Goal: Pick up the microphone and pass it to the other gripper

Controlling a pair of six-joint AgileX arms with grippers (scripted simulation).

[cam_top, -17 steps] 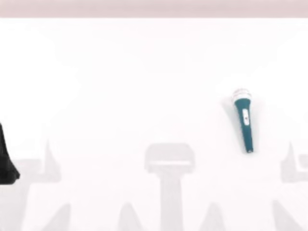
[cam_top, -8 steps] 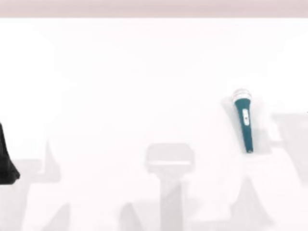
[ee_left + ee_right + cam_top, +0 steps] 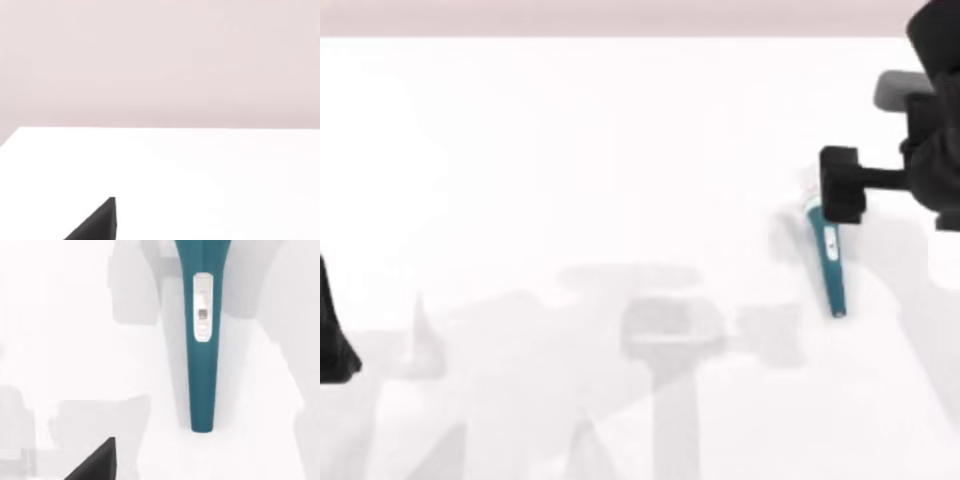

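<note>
Right pincer (image 3: 841, 186) newly over microphone (image 3: 829, 262)

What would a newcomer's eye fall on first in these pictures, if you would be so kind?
First the teal microphone, lying flat on the white table toward its right side; the right wrist view shows its white switch facing up. Next the black right arm, reaching in from the top right corner and covering the microphone's head end in the top view. The left arm sits parked at the left edge.
</note>
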